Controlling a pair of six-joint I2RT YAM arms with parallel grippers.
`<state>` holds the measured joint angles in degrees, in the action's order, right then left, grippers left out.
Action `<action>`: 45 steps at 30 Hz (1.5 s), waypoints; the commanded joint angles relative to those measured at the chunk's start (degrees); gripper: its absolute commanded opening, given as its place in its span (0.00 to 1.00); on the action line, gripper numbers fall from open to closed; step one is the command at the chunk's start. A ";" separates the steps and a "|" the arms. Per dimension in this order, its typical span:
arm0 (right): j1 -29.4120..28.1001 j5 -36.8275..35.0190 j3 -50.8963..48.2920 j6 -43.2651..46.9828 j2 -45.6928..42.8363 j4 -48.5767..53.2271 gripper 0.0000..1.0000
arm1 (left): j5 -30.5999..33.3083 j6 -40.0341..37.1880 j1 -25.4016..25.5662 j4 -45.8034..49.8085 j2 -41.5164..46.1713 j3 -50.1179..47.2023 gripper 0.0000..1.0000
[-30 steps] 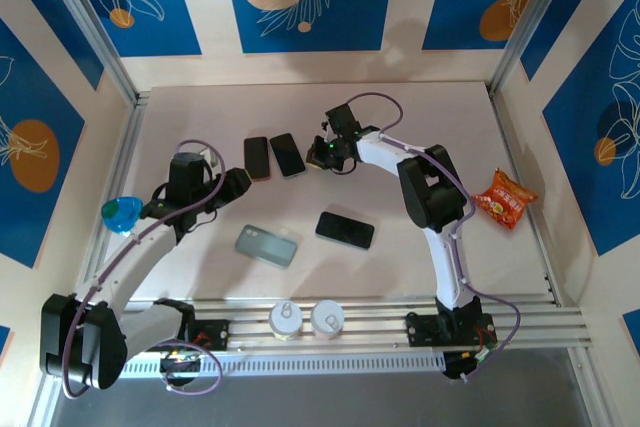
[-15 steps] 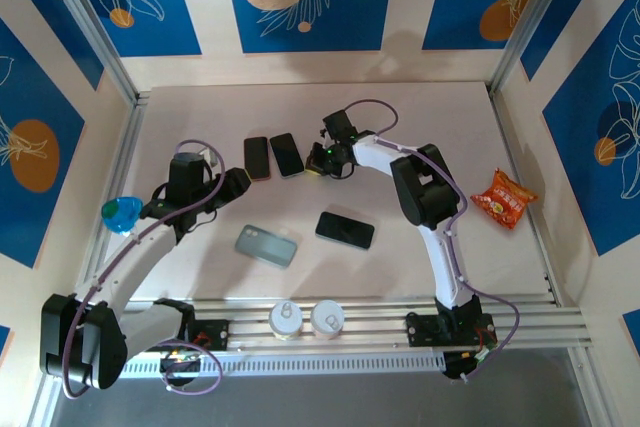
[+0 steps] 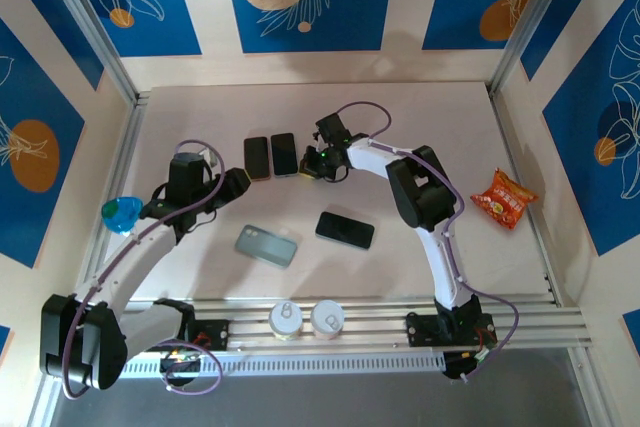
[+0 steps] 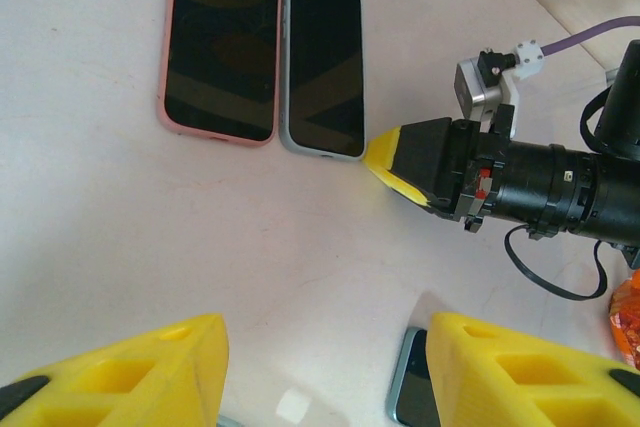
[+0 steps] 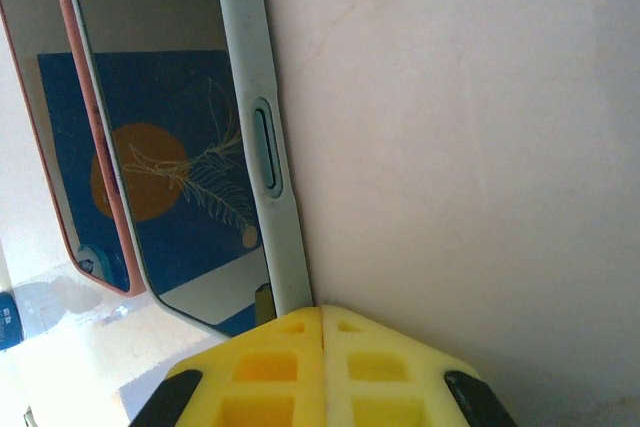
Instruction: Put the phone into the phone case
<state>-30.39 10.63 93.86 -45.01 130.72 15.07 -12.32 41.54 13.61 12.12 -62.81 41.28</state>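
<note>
While phone (image 3: 345, 229) lies outside phone case (image 3: 267, 245), right gripper (image 4: 384, 156) closed, left gripper (image 4: 325, 362) half-open, both empty.

White arms (image 3: 133, 255), black joints (image 3: 430, 197); purple cables (image 3: 362, 106) — yellow gripper fingers (image 4: 530, 367).

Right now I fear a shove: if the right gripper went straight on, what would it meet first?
The right gripper, shut, has its tip at the corner of the phone in the pale grey case, seemingly touching; it would push that phone first, likely into the pink-cased phone beside it.
</note>
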 commanded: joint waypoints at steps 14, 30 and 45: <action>-4.23 -16.75 -22.62 21.10 -29.37 17.21 0.48 | -4.70 -4.57 2.86 8.56 6.27 -11.02 0.51; -16.25 -32.63 -29.44 34.75 -32.82 25.28 0.85 | -3.59 1.01 17.88 3.94 1.86 -14.80 0.40; -15.20 -28.43 -32.77 43.65 -32.83 20.80 0.99 | -2.56 2.85 18.52 -5.40 -11.87 -11.86 0.37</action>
<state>-46.54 -21.34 61.80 -4.05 99.42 37.06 -15.79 43.59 31.64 9.17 -72.86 28.05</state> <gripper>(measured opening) 0.993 0.372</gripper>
